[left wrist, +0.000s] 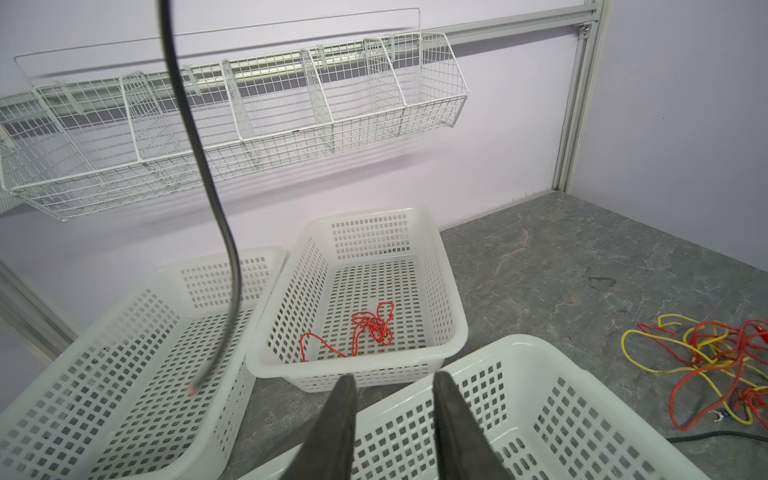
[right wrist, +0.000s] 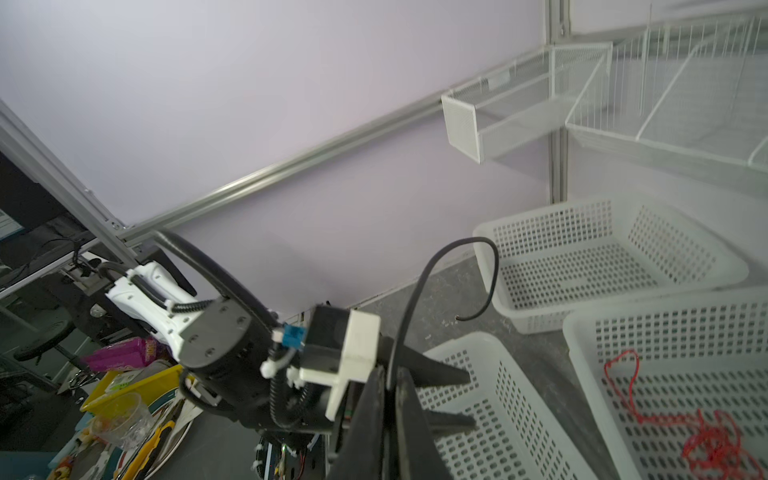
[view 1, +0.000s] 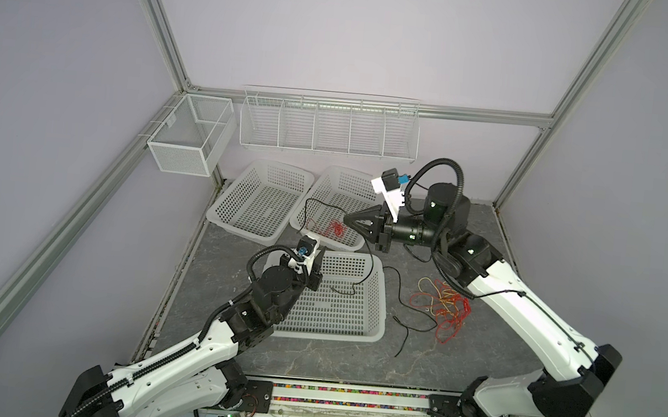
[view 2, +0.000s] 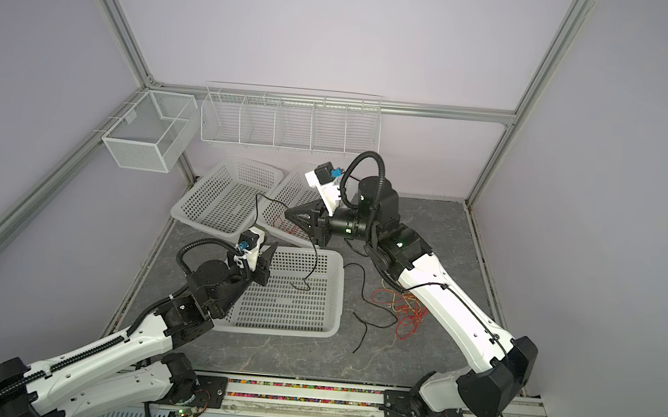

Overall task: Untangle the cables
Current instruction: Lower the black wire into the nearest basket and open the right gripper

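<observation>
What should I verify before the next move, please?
1. The right hand is shut on the black cable: ok.
2. The left hand is open and empty: ok.
3. The held cable's lower end lies inside the near basket: ok.
4. The held cable is clear of the red and yellow tangle: ok.
5. That tangle is separated: not ok.

A near basket (view 1: 334, 314), a far-left basket (view 1: 262, 202) and a far-right basket (view 1: 343, 185) are set on the grey tabletop (view 1: 351, 357); a wire rack (view 1: 327, 125) is hung behind.
</observation>
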Controlling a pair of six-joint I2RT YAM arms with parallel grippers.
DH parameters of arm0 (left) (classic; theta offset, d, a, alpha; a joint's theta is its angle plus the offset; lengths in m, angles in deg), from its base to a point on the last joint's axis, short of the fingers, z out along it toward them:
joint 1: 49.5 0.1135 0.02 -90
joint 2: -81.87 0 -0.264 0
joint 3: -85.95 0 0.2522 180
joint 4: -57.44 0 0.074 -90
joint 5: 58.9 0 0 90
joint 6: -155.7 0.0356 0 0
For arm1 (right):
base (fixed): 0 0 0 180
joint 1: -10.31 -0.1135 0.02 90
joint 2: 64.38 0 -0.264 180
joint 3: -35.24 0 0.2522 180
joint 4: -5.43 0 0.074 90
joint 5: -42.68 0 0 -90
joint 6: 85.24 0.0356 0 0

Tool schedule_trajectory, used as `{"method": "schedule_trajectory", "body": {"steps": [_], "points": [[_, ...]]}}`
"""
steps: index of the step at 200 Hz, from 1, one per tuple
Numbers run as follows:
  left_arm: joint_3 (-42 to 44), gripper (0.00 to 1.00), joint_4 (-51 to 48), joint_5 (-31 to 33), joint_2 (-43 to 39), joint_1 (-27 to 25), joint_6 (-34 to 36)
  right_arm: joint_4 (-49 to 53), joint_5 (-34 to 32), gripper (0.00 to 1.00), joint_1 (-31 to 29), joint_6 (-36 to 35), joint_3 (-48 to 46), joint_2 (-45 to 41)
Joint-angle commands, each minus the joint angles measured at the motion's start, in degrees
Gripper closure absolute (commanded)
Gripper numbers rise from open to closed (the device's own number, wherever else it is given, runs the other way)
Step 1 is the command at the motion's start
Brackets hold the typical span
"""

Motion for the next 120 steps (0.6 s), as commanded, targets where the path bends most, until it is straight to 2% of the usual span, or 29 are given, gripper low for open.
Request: {"method": "schedule_trajectory", "body": {"steps": [1,45,102,120], "points": [[0.4,0.67,-1.8,0.9,-1.8,0.2,0.8,1.5,-5.4,0.90,-0.1,0.7,-6.7,1.1],[1.0,0.65,-2.0,1.9,-3.5,0.2,0.5,7.1,-16.6,0.93,-0.1,-1.9,-12.9,6.6],[-0.1,0.61,0.0,0.6,-0.1,0.3,-1.3,7.6,-19.4,0.88,-1.8,-1.5,-11.6,16.5],[-0.5,0.60,1.1,-0.7,2.4,0.3,-2.6,7.7,-22.4,0.86,-2.3,-0.5,-11.2,17.9]]}}
